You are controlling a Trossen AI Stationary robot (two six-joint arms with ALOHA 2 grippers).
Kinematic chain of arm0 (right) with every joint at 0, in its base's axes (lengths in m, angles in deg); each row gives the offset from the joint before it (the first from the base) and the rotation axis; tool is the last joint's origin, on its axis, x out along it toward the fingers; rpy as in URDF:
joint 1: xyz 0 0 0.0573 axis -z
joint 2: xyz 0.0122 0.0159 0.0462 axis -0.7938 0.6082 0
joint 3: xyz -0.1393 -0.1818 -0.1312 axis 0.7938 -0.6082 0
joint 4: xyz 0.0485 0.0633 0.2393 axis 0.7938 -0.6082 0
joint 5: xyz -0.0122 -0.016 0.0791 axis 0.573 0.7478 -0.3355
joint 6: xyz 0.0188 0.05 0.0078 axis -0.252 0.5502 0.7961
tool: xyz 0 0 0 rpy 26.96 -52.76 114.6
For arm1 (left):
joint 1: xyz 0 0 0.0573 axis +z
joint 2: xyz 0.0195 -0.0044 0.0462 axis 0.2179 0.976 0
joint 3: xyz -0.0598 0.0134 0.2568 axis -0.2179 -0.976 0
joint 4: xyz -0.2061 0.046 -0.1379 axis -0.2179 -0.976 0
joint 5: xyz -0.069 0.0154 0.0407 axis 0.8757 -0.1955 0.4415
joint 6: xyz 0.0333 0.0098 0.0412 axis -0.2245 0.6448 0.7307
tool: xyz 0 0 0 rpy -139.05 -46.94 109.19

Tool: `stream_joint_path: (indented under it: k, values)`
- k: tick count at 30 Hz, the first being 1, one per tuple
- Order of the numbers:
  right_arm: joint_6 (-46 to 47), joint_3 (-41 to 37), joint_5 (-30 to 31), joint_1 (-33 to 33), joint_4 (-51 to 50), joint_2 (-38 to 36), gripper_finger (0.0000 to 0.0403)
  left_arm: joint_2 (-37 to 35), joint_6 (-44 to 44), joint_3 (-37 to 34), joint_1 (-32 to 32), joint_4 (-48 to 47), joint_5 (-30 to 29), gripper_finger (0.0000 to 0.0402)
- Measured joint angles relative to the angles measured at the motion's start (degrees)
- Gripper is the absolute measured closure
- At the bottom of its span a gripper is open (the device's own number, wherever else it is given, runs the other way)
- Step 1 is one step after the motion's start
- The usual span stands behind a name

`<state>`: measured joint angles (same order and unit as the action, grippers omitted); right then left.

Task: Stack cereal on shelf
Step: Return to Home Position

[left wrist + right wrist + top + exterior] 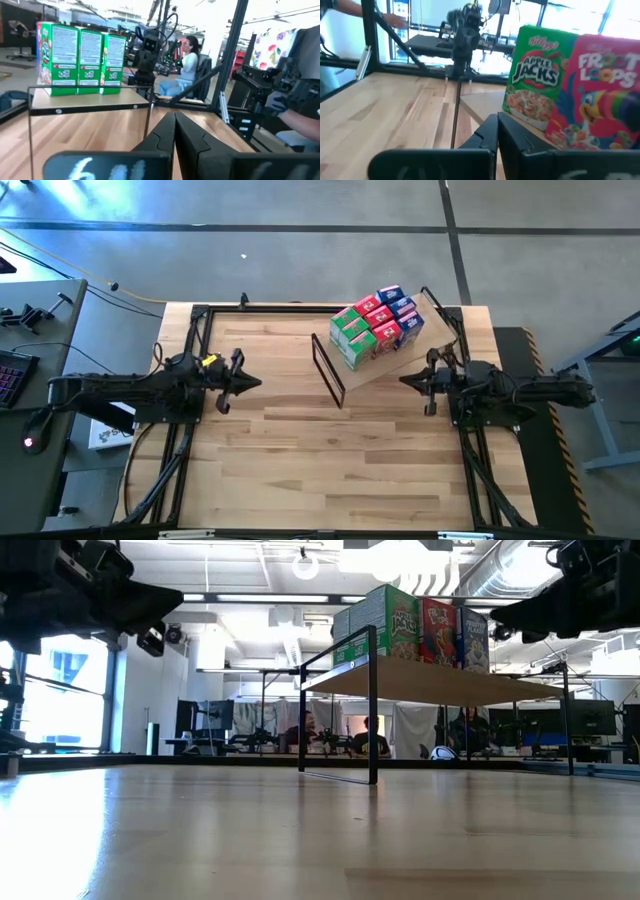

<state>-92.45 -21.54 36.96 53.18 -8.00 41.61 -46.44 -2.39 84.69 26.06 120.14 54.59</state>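
My right claw (497, 119) hangs above the pale wooden tabletop (330, 460), its two dark fingers pressed together and pinching nothing. Just ahead and off to its right is the light wooden shelf (378, 370), tilted on its thin black wire frame (328, 370). The shelf is near the claw but not touching it, and its long axis runs slantwise across my reach.

On the shelf sit all nine small cardboard cereal boxes (377, 322), in green, red and blue rows, so I judge the stacking done. This arm is the nearer one, so it should draw straight back from the shelf's edge, where the room is open.

Farther off, across bare tabletop, my left claw (252, 383) is likewise pressed together and empty. It is well apart from the frame, with free space behind it.
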Motion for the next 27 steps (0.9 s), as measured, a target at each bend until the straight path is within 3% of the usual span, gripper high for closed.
stream_joint_path:
  k: [8,17,27]
  values:
    - [0.25,-5.36,1.11,0.07,-0.75,-11.86,0.0403,-11.44,1.35,0.03,1.36,-11.02,0.07,0.0401]
    - [2.61,-5.9,8.59,0.07,-1.63,-11.68,0.0403,-29.24,1.34,0.03,1.53,-27.89,-0.39,0.0401]
    - [4.24,-5.9,16.01,0.07,-0.85,-11.47,0.0403,-29.96,1.92,0.03,1.51,-32.85,-7.69,0.0401]
